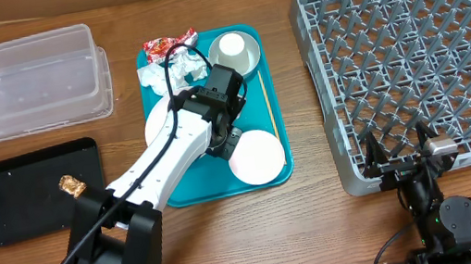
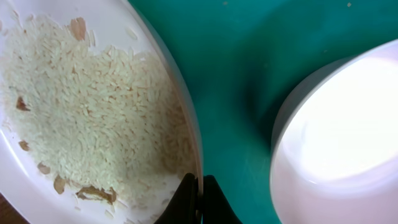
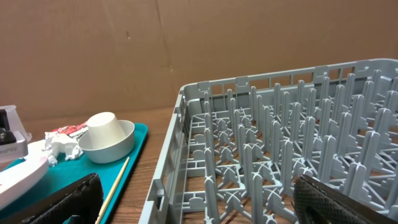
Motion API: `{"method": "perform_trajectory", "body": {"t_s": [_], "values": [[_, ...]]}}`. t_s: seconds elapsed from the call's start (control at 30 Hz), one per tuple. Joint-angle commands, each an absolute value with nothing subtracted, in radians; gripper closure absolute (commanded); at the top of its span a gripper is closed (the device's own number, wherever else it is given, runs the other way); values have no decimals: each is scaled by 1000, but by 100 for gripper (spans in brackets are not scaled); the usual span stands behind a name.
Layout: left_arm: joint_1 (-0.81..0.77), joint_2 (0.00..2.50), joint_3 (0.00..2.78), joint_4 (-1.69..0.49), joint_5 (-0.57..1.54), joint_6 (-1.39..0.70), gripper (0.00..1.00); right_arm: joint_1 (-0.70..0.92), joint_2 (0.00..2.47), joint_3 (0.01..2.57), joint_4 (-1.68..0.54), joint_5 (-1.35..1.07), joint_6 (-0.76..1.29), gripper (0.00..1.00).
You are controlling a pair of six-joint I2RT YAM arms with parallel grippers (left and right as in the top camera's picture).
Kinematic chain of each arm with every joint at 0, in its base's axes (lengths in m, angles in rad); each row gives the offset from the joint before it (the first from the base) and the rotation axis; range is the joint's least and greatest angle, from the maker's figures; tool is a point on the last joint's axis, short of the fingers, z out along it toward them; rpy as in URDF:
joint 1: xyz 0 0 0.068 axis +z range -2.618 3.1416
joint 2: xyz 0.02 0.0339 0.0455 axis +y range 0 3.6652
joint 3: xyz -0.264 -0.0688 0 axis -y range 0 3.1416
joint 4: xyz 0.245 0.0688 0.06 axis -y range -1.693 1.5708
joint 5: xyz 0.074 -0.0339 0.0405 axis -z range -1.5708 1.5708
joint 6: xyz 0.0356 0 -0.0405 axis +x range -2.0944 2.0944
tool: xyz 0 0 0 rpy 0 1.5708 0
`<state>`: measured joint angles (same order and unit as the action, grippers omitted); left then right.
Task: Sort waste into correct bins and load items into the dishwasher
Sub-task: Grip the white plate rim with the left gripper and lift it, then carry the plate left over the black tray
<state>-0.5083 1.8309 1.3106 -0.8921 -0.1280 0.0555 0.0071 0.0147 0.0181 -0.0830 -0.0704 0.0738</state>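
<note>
Your left gripper [image 2: 200, 188] pinches the plate [image 2: 25, 180] by its rim, plate spreading leftward, white bowl [image 2: 336, 137] just beside on the right.

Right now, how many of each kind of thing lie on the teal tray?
Bowls: 2
Plate: 1
Cup: 1
Napkin: 1
Wrapper: 1
Chopstick: 1
Total: 7
</note>
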Motion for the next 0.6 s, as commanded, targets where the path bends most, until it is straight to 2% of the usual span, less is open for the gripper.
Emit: {"method": "perform_trajectory", "body": {"t_s": [0.0,0.17,0.57], "values": [[-498,1831,1357,-920,-191,-57,96,4,3,8,-80,-60,71,0],[-498,1831,1417,-989,-263,-137,96,4,3,8,-80,-61,71,0],[-495,1831,1618,-1186,-300,-139,96,4,3,8,-80,-61,71,0]]}}
